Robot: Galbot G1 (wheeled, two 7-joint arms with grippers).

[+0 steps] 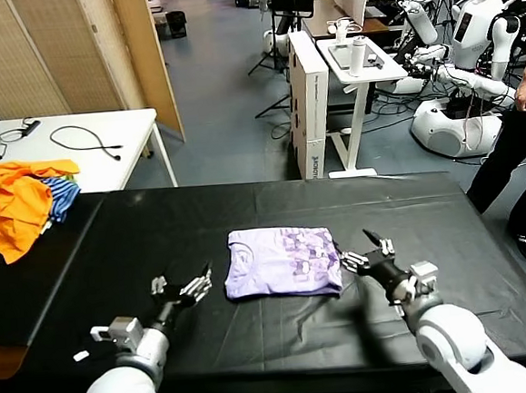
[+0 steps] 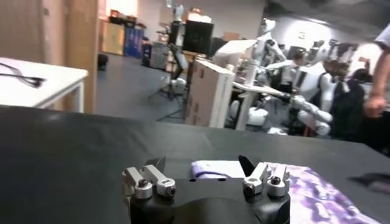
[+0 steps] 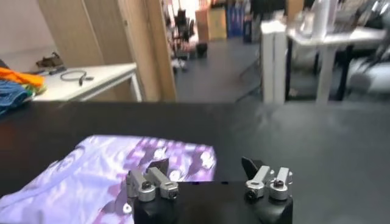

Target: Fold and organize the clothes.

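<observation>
— Where are the two pincers?

— The left pincer (image 1: pixel 184 289) hangs low over the black counter (image 1: pixel 113 254), just beside the left edge of the T-shirt (image 1: pixel 282 262). Its fingers are spread, nothing between them; its wrist view shows the same gap (image 2: pixel 204 176). The right pincer (image 1: pixel 366 252) is at the shirt's right edge, also released, holding nothing; in its wrist view (image 3: pixel 207 173) the cloth lies just past the fingertips.

— And the shirt itself?

— Folded into a flat, roughly square packet near the middle of the counter, between the two pincers. It is pale lavender, with a darker purple checkered print toward its right half and the collar toward the left.

— Anything else around?

— A heap of orange and blue-striped garments (image 1: pixel 17 202) lies at the counter's far left end, well apart from the shirt. Beyond it stands a white table (image 1: pixel 133 166) with a black cable (image 1: pixel 85 138).
</observation>
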